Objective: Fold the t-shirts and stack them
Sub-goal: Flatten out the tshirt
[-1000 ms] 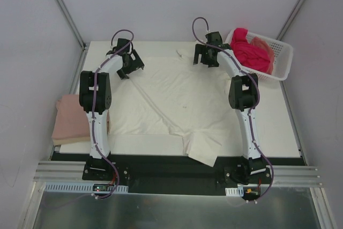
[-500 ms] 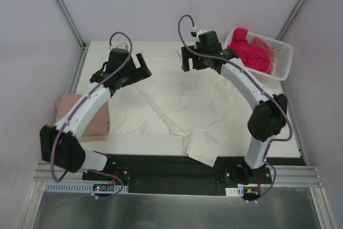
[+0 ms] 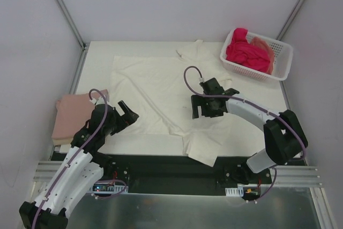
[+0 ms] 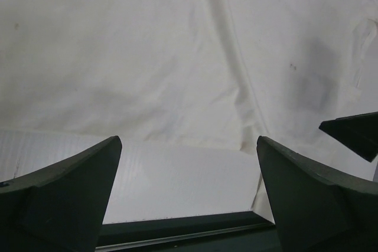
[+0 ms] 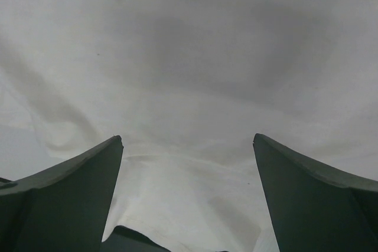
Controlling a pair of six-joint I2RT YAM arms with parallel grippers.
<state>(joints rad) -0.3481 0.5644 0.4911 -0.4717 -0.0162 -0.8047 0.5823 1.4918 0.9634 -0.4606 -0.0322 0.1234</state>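
The cream-white t-shirt (image 3: 161, 87) lies spread flat over the middle of the table (image 3: 284, 116), with a diagonal crease across it and one sleeve flap (image 3: 202, 147) hanging over the near edge. The left claw (image 3: 127, 112) hovers low over the shirt's near-left corner, beside the folded pink shirt (image 3: 72, 116) that sits at the table's left edge. In the left wrist view its fingers (image 4: 71, 193) are spread wide with nothing between them, and the shirt's near hem (image 4: 147, 137) and a strip of bare table show in the gap. The right claw (image 3: 206, 112) hangs over the shirt right of center. In its own wrist view the fingers (image 5: 313, 199) also stand wide apart and grip nothing, with only wrinkled cream cloth (image 5: 189, 75) below them. The white basket (image 3: 284, 54) stands at the far right corner, just clear of the spread shirt. It holds a bunched magenta shirt (image 3: 246, 53) and a peach one (image 3: 266, 44) behind it.
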